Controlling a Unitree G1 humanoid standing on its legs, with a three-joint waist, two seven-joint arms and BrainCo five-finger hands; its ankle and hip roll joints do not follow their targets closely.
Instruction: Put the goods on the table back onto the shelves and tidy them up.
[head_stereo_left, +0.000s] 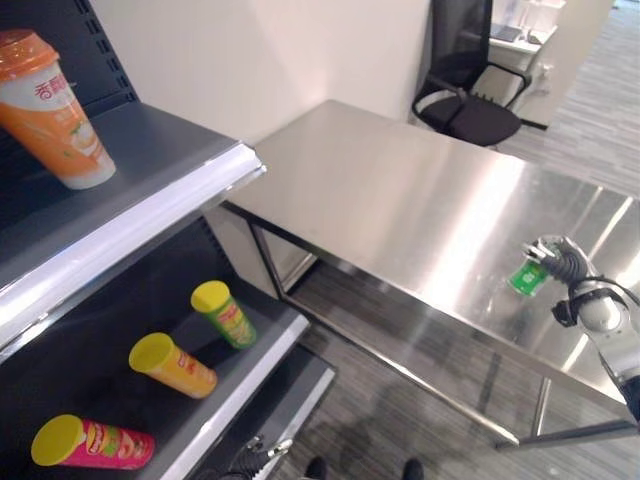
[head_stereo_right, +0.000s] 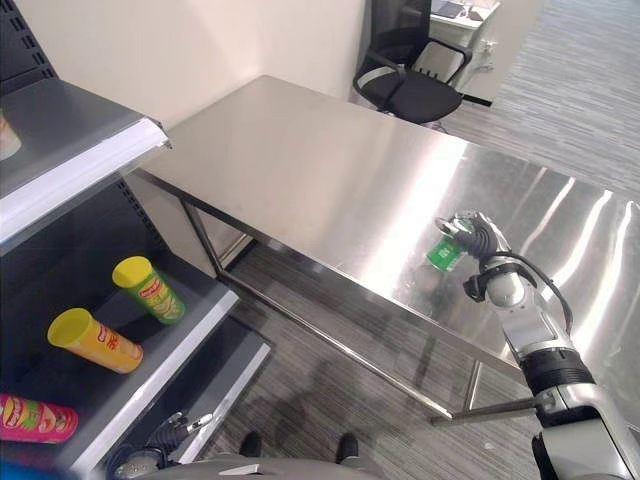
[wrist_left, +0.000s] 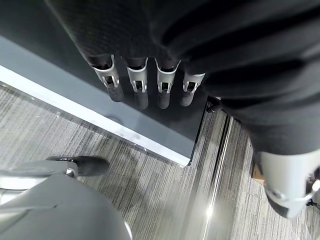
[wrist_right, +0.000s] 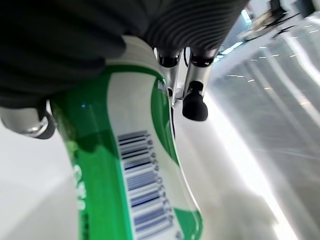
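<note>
A green and white container (wrist_right: 125, 165) is gripped by the right hand (head_stereo_right: 478, 238) over the near right part of the steel bench (head_stereo_left: 400, 200). In the right wrist view the fingers (wrist_right: 195, 102) are seen curled round the container's side, with the dark ribbed cover pressed against its top; a barcode is printed on the label. Whether the container rests on the bench surface or is held just above it cannot be told. From the head views only a small green part of it (head_stereo_left: 526, 275) is seen under the hand.

The left hand (wrist_left: 145, 82) is seen in its own wrist view with its fingers straight and relaxed, nothing held between them, above a dark shelf edge (wrist_left: 100, 115) and the striped grey floor (wrist_left: 150, 180). It is also seen low at the near left, beside the bottom of the shelves (head_stereo_right: 165, 435).

On the left stands the shelf unit (head_stereo_left: 130, 215). An orange and white cup (head_stereo_left: 50, 105) is placed upright on the upper shelf. On the lower shelf three tubes with yellow lids stand upright: a green one (head_stereo_left: 224, 314) farthest, an orange one (head_stereo_left: 172, 365) in the middle, and a pink one (head_stereo_left: 92, 442) nearest. They are kept apart from one another.

A black office chair (head_stereo_left: 470, 85) is placed at the far side of the bench.
</note>
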